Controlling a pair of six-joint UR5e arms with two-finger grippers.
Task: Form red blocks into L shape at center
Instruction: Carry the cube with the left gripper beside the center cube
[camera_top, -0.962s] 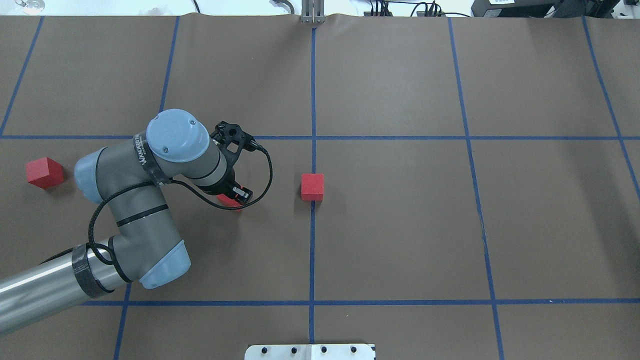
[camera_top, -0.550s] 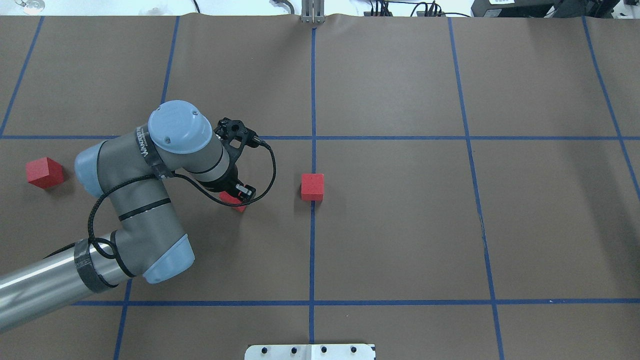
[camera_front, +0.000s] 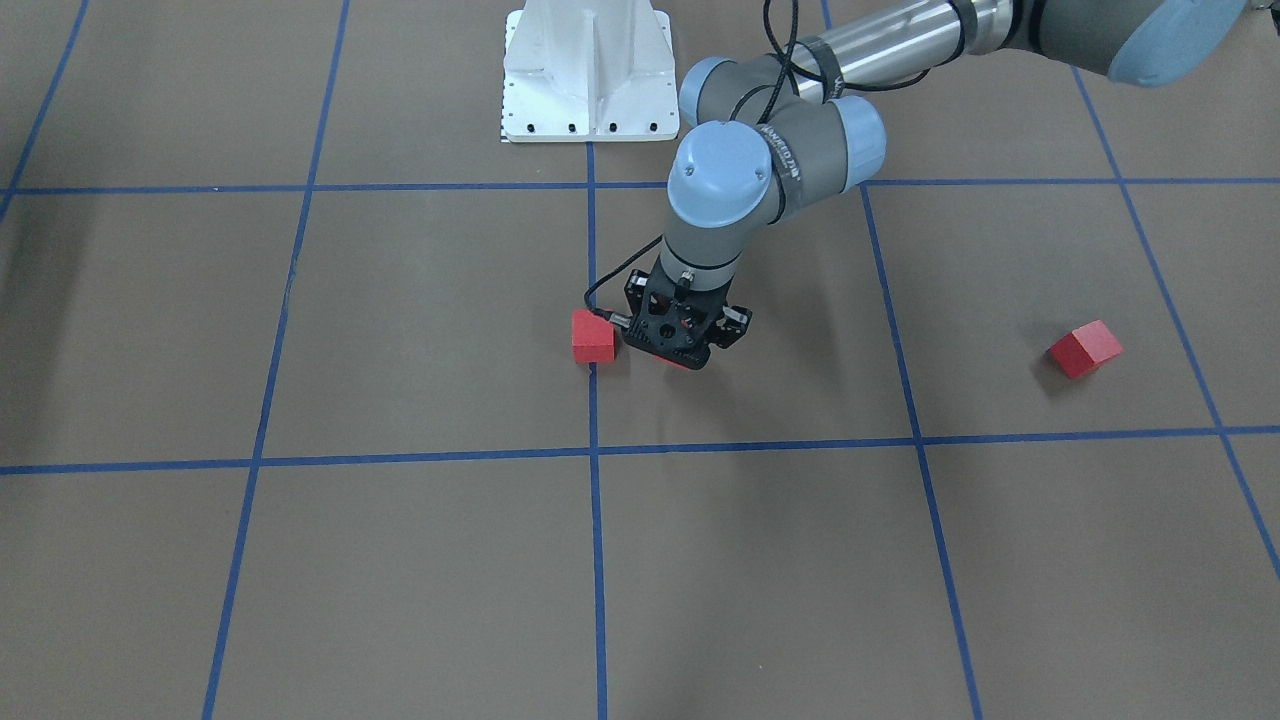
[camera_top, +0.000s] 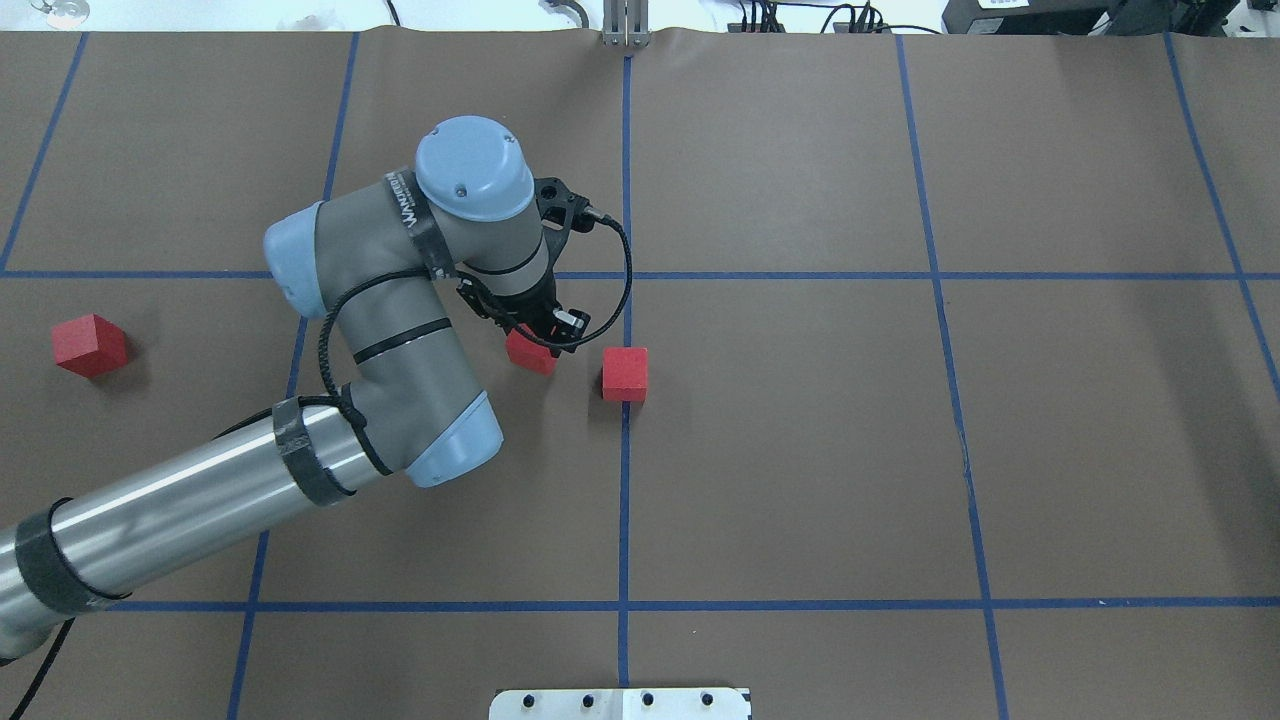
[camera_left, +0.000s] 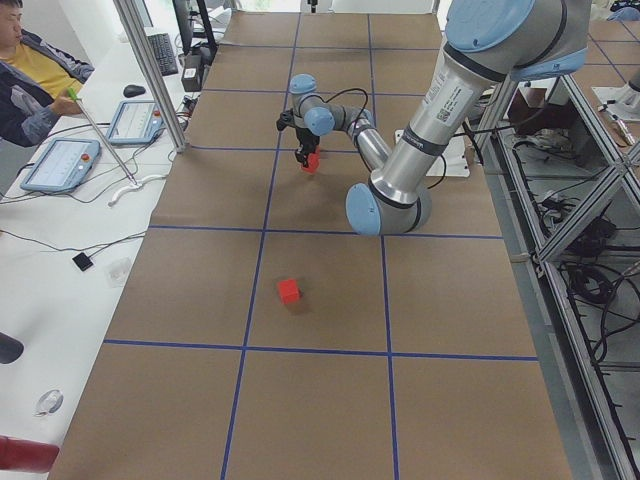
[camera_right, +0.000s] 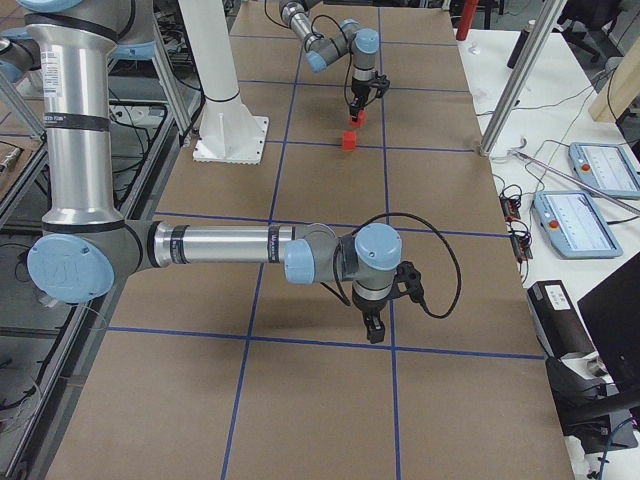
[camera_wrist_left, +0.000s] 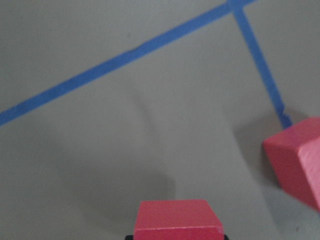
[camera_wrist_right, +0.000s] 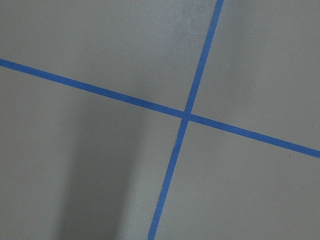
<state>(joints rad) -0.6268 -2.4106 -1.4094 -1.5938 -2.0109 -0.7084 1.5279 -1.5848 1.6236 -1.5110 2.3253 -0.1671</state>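
Red block (camera_top: 527, 355), clamped in the left claw (camera_top: 540, 340), hovers near a second block (camera_top: 625, 373) at the claw's right; flush placement demands squared faces, level descent.

**Counts across the brown counter (camera_top: 800, 480)**

Three red blocks (camera_top: 625, 374) — the held block (camera_top: 524, 358) between the fingers of the left gripper (camera_top: 540, 342), the middle block (camera_front: 592, 337) just beside it on a tape line, and the far block (camera_top: 89, 345) well apart, alone. Two robot arms, the left arm (camera_top: 380, 330) and the right arm (camera_right: 230, 245), each carry one gripper, so there are two grippers, counting the right gripper (camera_right: 375, 333). One white base plate (camera_front: 588, 70). In the overhead view the blue tape lines (camera_top: 625, 520) number seven — five running away from the robot, two crossing them. Beside the counter are one person (camera_left: 30, 70) and two tablet-like handsets (camera_left: 60, 165).
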